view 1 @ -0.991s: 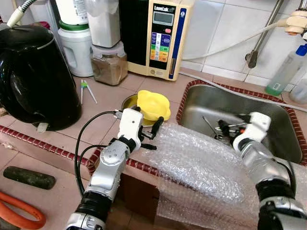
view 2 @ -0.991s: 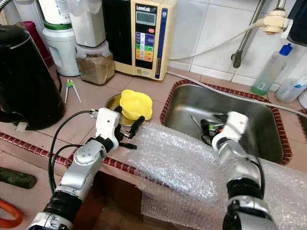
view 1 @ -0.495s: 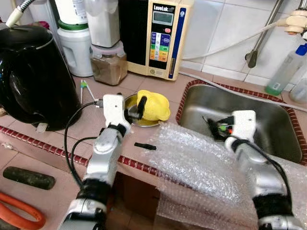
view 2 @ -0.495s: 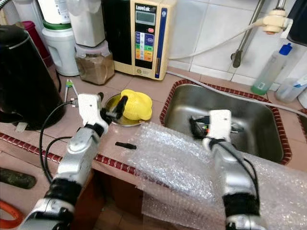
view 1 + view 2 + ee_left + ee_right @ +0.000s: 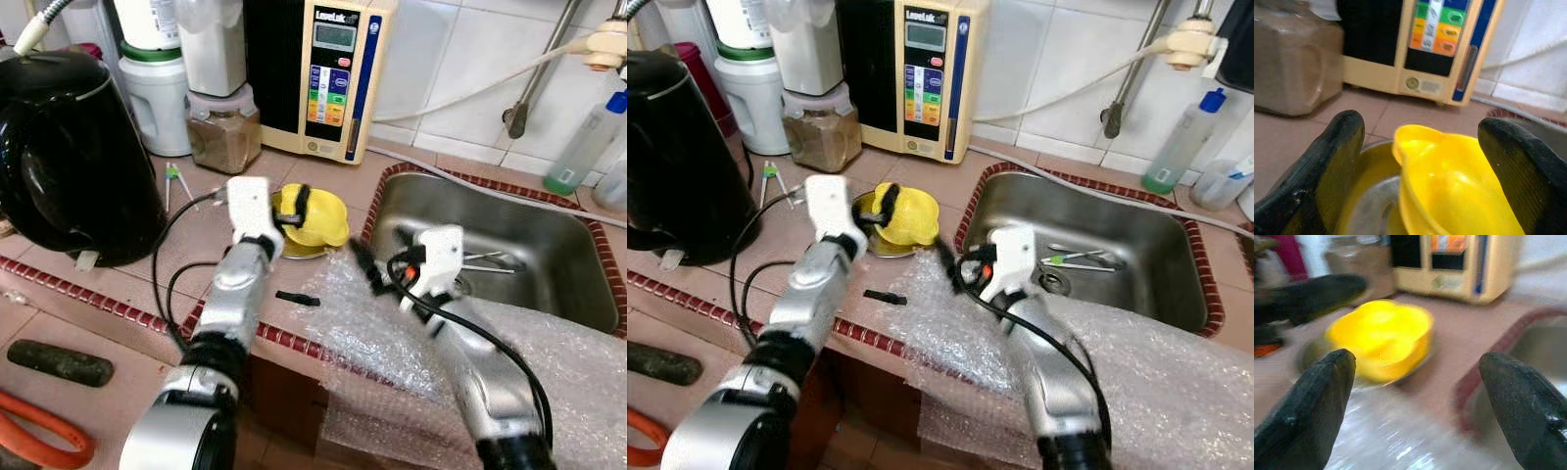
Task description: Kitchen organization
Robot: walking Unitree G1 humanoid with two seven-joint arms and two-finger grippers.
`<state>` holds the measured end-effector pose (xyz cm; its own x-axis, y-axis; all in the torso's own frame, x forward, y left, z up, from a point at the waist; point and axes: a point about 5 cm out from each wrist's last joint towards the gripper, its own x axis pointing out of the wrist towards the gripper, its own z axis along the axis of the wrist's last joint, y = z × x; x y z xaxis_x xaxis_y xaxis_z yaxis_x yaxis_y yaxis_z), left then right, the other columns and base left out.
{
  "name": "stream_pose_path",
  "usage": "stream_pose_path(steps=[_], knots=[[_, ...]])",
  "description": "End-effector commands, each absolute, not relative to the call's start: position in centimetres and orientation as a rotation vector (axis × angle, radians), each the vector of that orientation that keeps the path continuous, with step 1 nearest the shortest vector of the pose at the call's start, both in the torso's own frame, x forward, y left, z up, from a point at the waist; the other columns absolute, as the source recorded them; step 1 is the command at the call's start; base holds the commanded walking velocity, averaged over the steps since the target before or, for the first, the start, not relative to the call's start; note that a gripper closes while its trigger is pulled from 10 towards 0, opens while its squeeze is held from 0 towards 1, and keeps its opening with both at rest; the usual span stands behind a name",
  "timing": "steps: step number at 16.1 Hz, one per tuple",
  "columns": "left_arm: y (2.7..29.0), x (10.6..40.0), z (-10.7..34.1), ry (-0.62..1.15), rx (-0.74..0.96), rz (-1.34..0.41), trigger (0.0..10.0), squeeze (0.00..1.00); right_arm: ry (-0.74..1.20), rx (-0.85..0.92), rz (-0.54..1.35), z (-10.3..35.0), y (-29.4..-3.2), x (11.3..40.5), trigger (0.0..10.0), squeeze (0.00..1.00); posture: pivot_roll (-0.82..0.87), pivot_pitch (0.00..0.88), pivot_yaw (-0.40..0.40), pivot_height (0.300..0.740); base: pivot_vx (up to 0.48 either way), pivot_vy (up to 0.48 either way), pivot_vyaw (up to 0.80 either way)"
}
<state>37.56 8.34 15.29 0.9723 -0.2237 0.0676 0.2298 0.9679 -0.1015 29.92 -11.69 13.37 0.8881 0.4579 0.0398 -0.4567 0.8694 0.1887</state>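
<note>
Yellow bowl (image 5: 313, 214) is sitting in a metal dish (image 5: 872, 242) at the centre of the desk (image 5: 201, 240), left of the sink (image 5: 549, 257). Left end effector (image 5: 290, 208), having swung up from the desk edge, is now straddling the bowl's rim with fingers spread. Right end effector (image 5: 377, 277) has left the sink and is hovering open over the bubble wrap (image 5: 411, 333), pointing at the bowl, suggesting a grasp is imminent.

Black kettle (image 5: 73, 157), bubble wrap (image 5: 431, 333)
</note>
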Motion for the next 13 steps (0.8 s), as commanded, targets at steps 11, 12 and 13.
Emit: stream_pose_path(steps=[11, 12, 13], knots=[[8.5, 37.5, 13.6, 0.035, -0.105, -0.299, 0.0, 0.00, -0.021, 0.166, 0.489, 13.5, -10.2, 28.9, 10.0, 0.00, 0.12, 0.000, 0.020, 0.740, 0.000, 0.000, 0.00], [8.4, 37.4, 13.4, 0.045, -0.094, -0.309, 0.0, 0.00, -0.012, 0.150, 0.494, 13.4, -10.0, 28.7, 10.0, 0.00, 0.12, 0.000, 0.019, 0.740, 0.000, 0.000, 0.00], [8.4, 37.4, 13.2, 0.065, -0.083, -0.309, 0.0, 0.00, -0.013, 0.123, 0.494, 13.3, -9.9, 28.7, 10.0, 0.00, 0.12, 0.000, 0.019, 0.740, 0.000, 0.000, 0.00]])
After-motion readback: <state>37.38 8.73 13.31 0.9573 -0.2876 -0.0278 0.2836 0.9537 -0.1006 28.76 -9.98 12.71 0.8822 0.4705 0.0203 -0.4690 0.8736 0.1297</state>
